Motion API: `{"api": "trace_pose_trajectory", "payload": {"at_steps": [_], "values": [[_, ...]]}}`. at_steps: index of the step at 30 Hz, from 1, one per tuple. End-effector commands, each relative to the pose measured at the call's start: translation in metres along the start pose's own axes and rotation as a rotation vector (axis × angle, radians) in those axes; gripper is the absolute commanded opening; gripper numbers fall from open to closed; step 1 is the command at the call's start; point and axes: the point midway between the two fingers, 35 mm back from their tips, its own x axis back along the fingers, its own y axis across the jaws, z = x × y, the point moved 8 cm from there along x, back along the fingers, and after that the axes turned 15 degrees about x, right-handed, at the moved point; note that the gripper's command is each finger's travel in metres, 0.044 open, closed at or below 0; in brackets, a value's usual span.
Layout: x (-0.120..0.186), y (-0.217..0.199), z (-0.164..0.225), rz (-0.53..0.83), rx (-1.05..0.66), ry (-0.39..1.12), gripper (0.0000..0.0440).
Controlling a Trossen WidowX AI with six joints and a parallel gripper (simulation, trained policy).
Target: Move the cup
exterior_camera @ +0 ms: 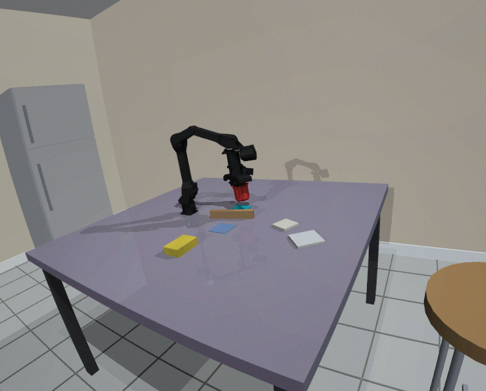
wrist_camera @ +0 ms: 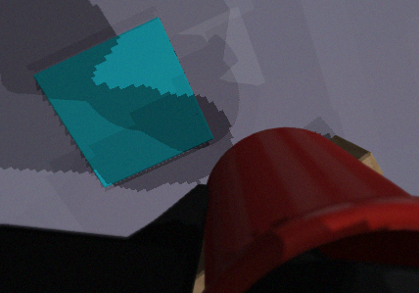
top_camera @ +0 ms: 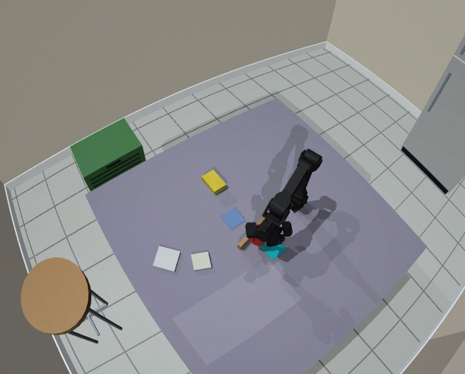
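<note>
The red cup [top_camera: 257, 241] [exterior_camera: 241, 192] [wrist_camera: 294, 173] hangs in the air, tilted slightly, with its open end toward the gripper. My gripper [exterior_camera: 239, 183] is shut on the cup near its rim. The teal pad [top_camera: 274, 251] [exterior_camera: 245, 207] [wrist_camera: 142, 120] lies flat on the table; in the wrist view it shows whole beside the cup, with nothing on it. The blue pad [top_camera: 232, 218] [exterior_camera: 222, 228] is bare, on the other side of the wooden bar. The marbles cannot be seen; the cup's inside is dark and mostly hidden.
The wooden bar [top_camera: 243, 243] [exterior_camera: 231, 214] [wrist_camera: 351, 147] stands between the pads, partly under the arm and cup. A yellow block [top_camera: 214, 182] [exterior_camera: 180, 245] lies beyond the blue pad. A white tile [top_camera: 167, 258] [exterior_camera: 306, 238] and a cream tile [top_camera: 200, 261] [exterior_camera: 285, 224] lie off to one side.
</note>
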Motion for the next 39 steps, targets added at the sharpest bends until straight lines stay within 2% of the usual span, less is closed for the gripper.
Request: {"api": "trace_pose_trajectory", "payload": {"at_steps": [1, 14, 28, 33, 39], "values": [[-0.003, 0.009, -0.009, 0.005, 0.012, -0.005, 0.0000], [-0.017, 0.039, -0.031, 0.006, 0.036, -0.019, 0.0000], [-0.046, 0.063, -0.037, 0.007, 0.007, -0.011, 0.0001], [-0.054, 0.071, -0.036, 0.005, -0.007, 0.002, 0.0017], [-0.060, 0.073, -0.036, 0.017, -0.022, -0.013, 0.0060]]}}
